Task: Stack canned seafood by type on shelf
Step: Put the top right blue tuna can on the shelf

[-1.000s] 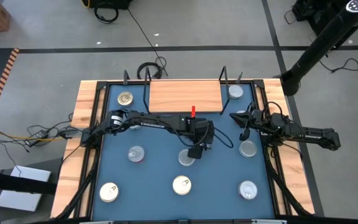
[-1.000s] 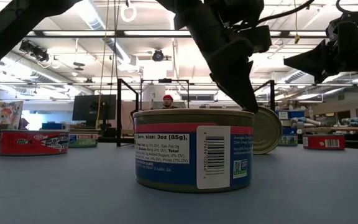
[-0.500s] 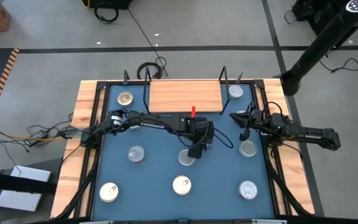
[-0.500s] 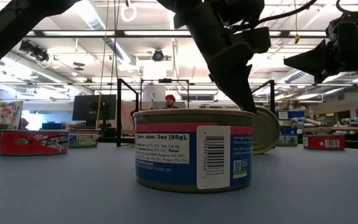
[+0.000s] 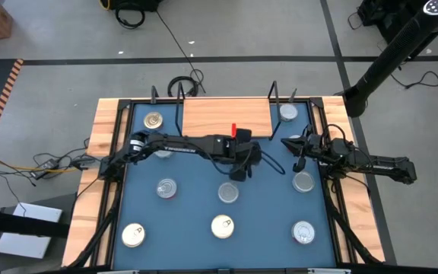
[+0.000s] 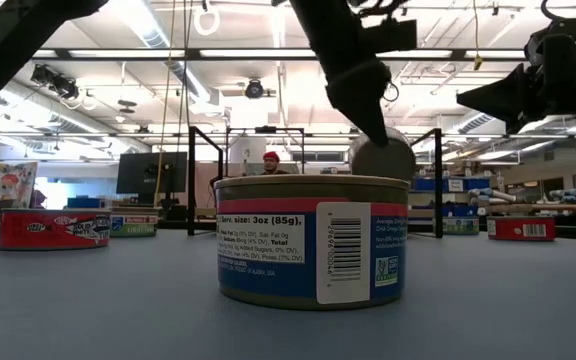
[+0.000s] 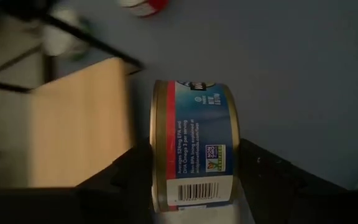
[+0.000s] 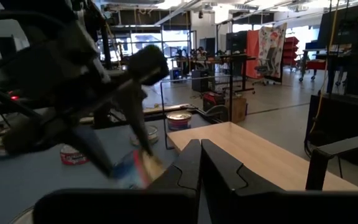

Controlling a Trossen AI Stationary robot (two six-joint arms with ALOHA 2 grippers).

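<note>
My left gripper (image 5: 238, 170) is shut on a red-and-blue tin (image 7: 194, 149) above the middle of the blue table, just near of the light-wood shelf (image 5: 226, 116). The tin also shows in the low view (image 6: 383, 160), clear of the table. My right gripper (image 5: 296, 144) hangs shut and empty by the shelf's right end. Several other tins stand flat on the table, among them a silver one (image 5: 228, 192) near my left gripper and a gold one (image 5: 222, 226) in front. My left gripper pinches the tin between its two fingers, one on the lid face (image 7: 156, 155) and one on the bottom face. The fingers (image 6: 353, 90) come from above, slanting down. The tin stands on edge, its faces upright, lifted clear of the table.
Tins stand at the far left (image 5: 153, 119), far right (image 5: 288, 113), right (image 5: 304, 181), left (image 5: 166, 188) and along the near edge (image 5: 134, 234), (image 5: 303, 232). Black wire frames (image 5: 276, 95) rise at the shelf's two ends. A person shows in the room behind (image 6: 270, 162).
My left gripper has gone up and toward the far edge and the shelf, now shut on the tin. The tin, standing on edge low by the table before, now hangs higher, clear of the table.
</note>
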